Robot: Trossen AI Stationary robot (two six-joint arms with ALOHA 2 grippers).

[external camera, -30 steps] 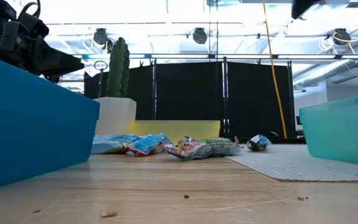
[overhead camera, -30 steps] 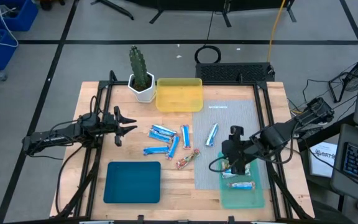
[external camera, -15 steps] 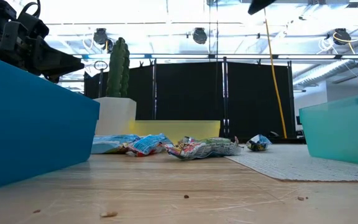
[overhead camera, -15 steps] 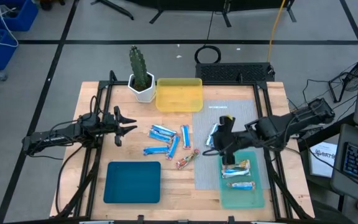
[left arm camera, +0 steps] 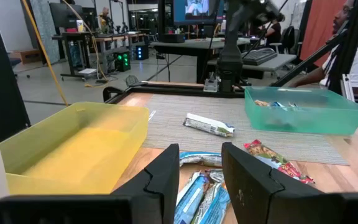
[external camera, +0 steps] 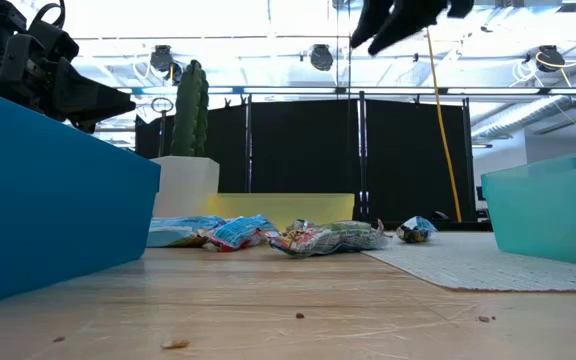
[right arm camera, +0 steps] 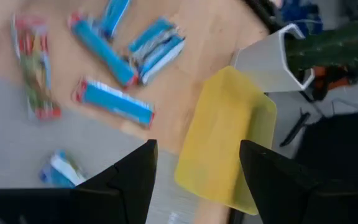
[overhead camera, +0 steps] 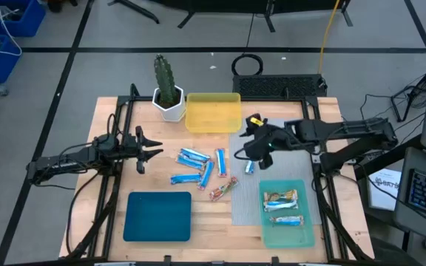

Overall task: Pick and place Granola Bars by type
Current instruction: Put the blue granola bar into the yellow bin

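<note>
Hovering open, right gripper over blue bars; wrapper text unreadable

Two slim black jointed arms, matte finish, thin black cables looped along links. Left gripper: dark, pointed two-prong fingers, broad flat inner faces. Right gripper: same black build, small yellow marking on wrist, chunky fingers.

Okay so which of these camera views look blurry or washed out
Right wrist view: motion-smeared, the blue bars and yellow tray look soft. Low view: bright ceiling lights backlight everything, so the cactus is nearly a silhouette, and the near dark teal tray is out of focus. High view: evenly lit.
</note>
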